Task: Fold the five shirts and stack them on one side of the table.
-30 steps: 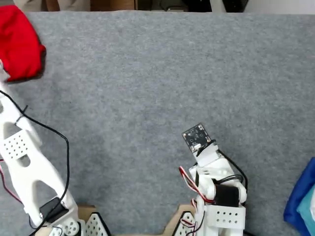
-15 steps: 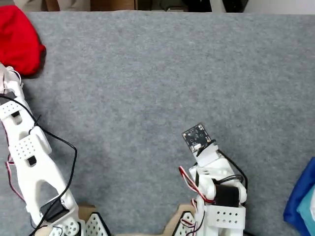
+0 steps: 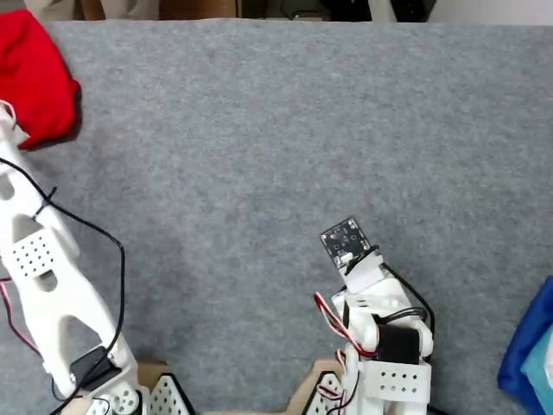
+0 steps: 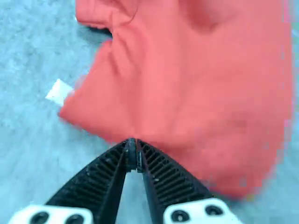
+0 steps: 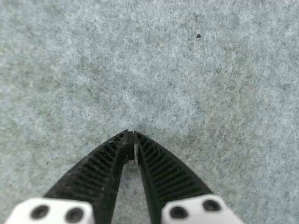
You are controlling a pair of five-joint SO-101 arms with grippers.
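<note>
— How many shirts did you have on the mat (image 3: 285, 130)?
— One red shirt (image 3: 34, 78) at the far left; one blue cloth (image 3: 523, 346) and one teal cloth (image 3: 544, 367) at the right edge.
— And your two grippers?
— The left gripper (image 4: 132, 154) was pressed together, tips at the red shirt's edge. The right gripper (image 5: 134, 147) was closed over bare mat.

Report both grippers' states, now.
Left gripper: closed, tips at the edge of the red shirt, nothing visibly held.
Right gripper: closed, empty, over the table.
</note>
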